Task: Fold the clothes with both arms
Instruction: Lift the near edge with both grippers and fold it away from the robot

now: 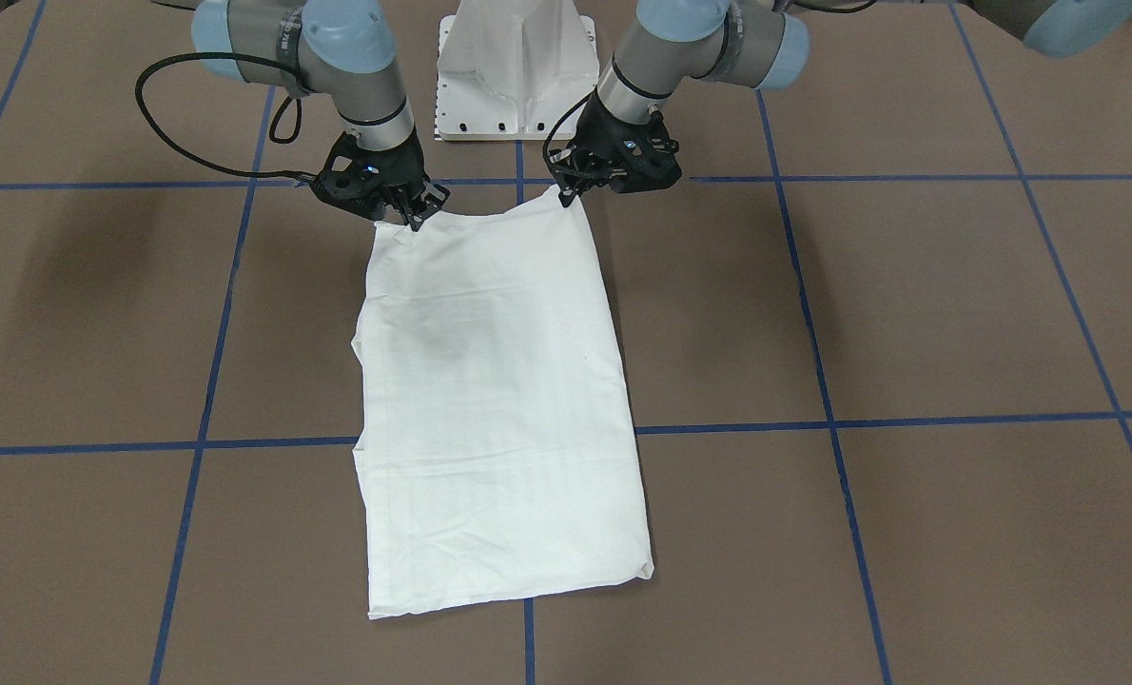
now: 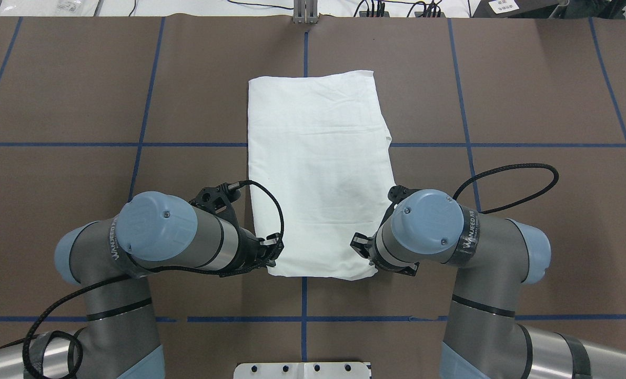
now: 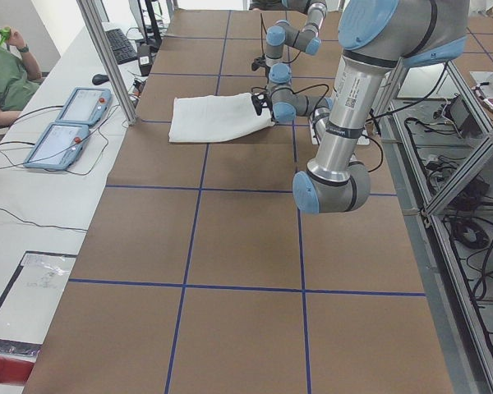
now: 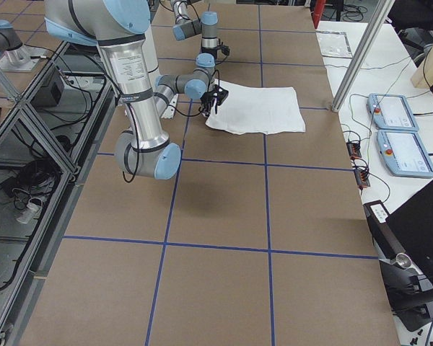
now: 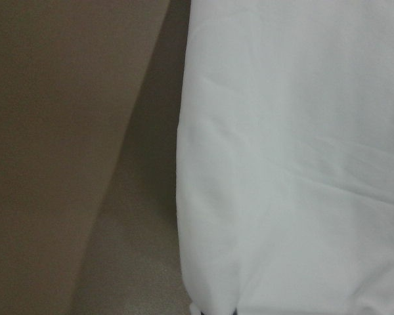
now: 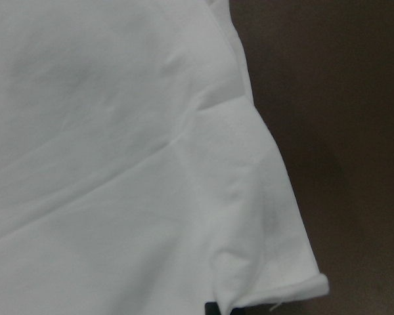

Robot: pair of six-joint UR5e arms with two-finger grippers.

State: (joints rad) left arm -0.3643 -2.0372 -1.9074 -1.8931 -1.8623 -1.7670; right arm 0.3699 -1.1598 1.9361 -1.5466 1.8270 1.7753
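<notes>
While folded T-shirt (image 2: 313,158) lies flat, left claw (image 1: 567,194) and right claw (image 1: 415,216) clamp its near corners; arm tape (image 2: 468,239) reads WANJEED.

Overhead and front views face each other across the table (image 2: 81,79), both steeply down; side views look along it from either end — wrist cameras sit close on the T-shirt (image 5: 295,157) edges.

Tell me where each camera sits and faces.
Front-facing: across the brown table, facing the robot; left hand and right hand grip the folded white fabric shirt.
Overhead: behind the shoulders, looking down; left arm, right arm.
Exterior left: left table end; left arm near.
Exterior right: right end; right arm near.
Left wrist: shirt edge, close.
Right wrist: shirt corner, close.
Shared: shirt everywhere.
</notes>
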